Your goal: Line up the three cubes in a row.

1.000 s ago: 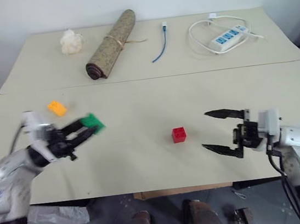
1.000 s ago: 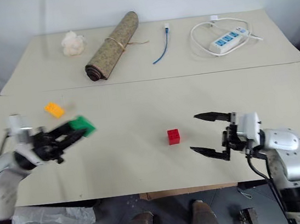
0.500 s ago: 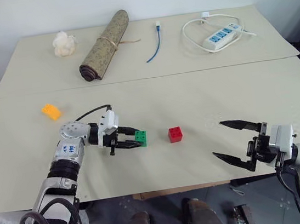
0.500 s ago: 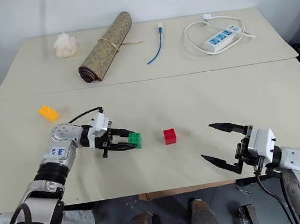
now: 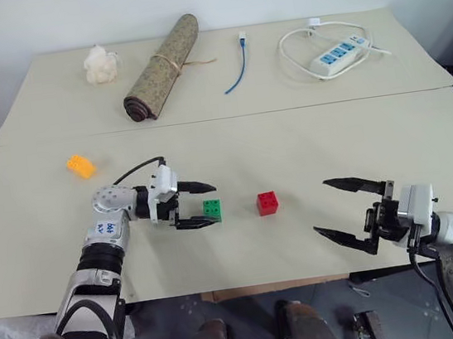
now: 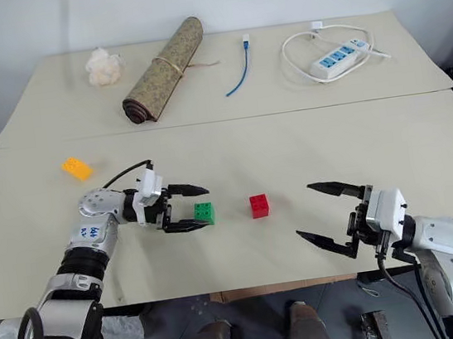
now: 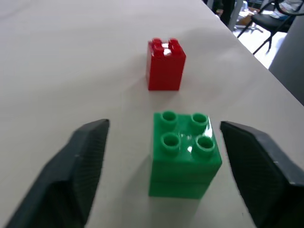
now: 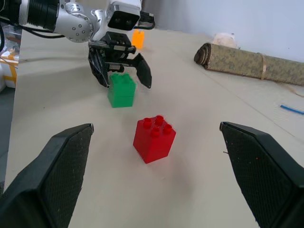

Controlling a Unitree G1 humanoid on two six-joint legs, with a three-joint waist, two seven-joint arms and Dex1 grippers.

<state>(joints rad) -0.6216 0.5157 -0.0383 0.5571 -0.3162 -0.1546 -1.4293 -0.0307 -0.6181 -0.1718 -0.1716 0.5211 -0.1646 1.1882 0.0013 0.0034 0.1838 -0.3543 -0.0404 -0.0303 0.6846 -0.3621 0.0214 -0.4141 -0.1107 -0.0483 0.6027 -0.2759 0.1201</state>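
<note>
The green cube [image 7: 185,152] stands on the near table [image 5: 306,138], a short gap to the left of the red cube [image 5: 268,202]. My left gripper [image 5: 214,204] is open around the green cube, one finger [image 7: 78,171] on each side with a gap between each finger and the cube. The orange-yellow cube [image 5: 80,165] lies apart at the far left. My right gripper [image 5: 322,206] hovers open and empty to the right of the red cube [image 8: 154,138], near the table's front edge.
On the far table lie a rolled mat [image 5: 162,69], a white fluffy lump [image 5: 101,63], a blue cable [image 5: 237,72] and a white power strip [image 5: 340,50] with its cord. A seam separates the two tables.
My left gripper carried the green cube rightward to a spot beside the red cube, then opened and let it go. The right gripper has stayed open and shifted a little.
</note>
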